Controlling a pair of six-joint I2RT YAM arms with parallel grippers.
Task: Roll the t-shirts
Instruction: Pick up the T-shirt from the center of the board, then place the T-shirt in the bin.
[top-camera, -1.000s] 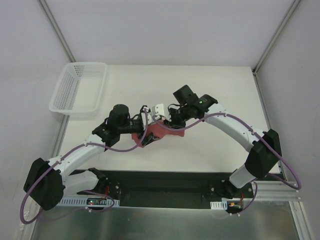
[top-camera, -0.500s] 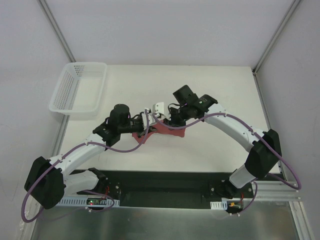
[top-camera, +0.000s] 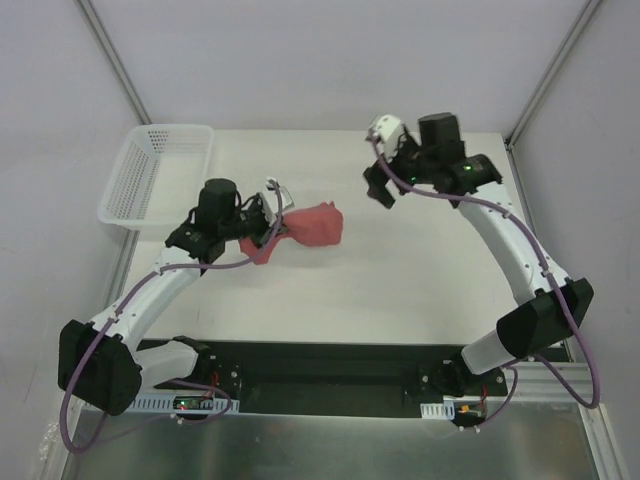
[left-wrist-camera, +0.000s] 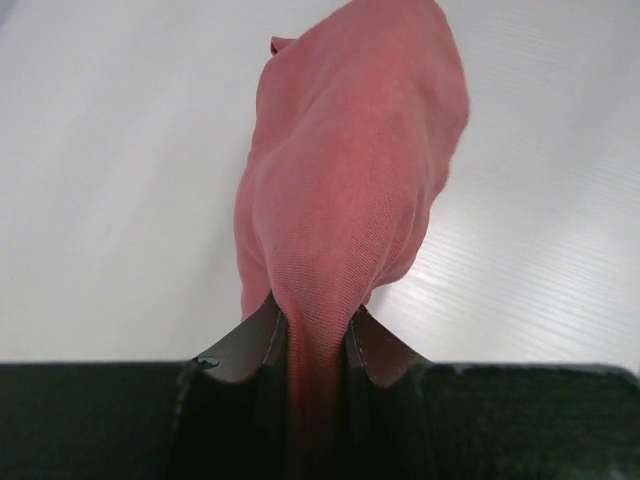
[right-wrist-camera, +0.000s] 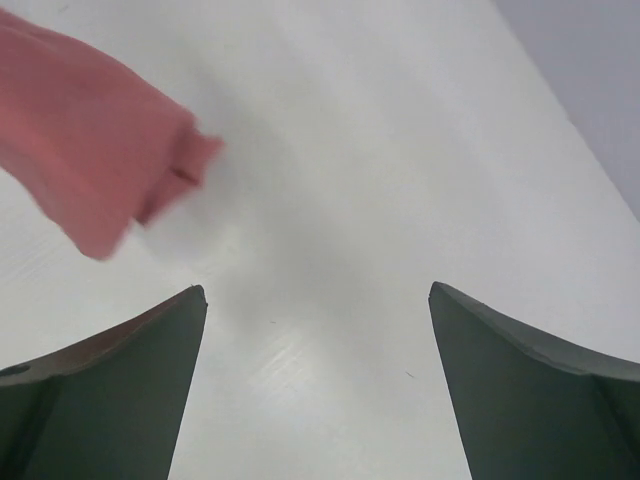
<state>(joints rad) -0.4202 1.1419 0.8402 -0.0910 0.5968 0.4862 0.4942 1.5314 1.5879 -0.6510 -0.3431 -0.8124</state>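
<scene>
Tabletop seen from above is white. The red t-shirt is a bunched lump a bit left of the middle. The left fingers grab the shirt near its middle. The right fingers are up near the back of the tabletop, to the right of the shirt and well apart from it. A white basket with little holes sits at the back left corner, apart from the shirt.

The left wrist camera shows the two left fingers squeezed tight on a pinch of red cloth. The rest of the shirt stretches away from them in a thick, smooth fold. I cannot tell if the far end touches the tabletop.

The right wrist camera shows the right fingers spread wide with nothing between them, only bare white tabletop below. One end of the red shirt shows in the top left corner, blurry and away from the fingers.
</scene>
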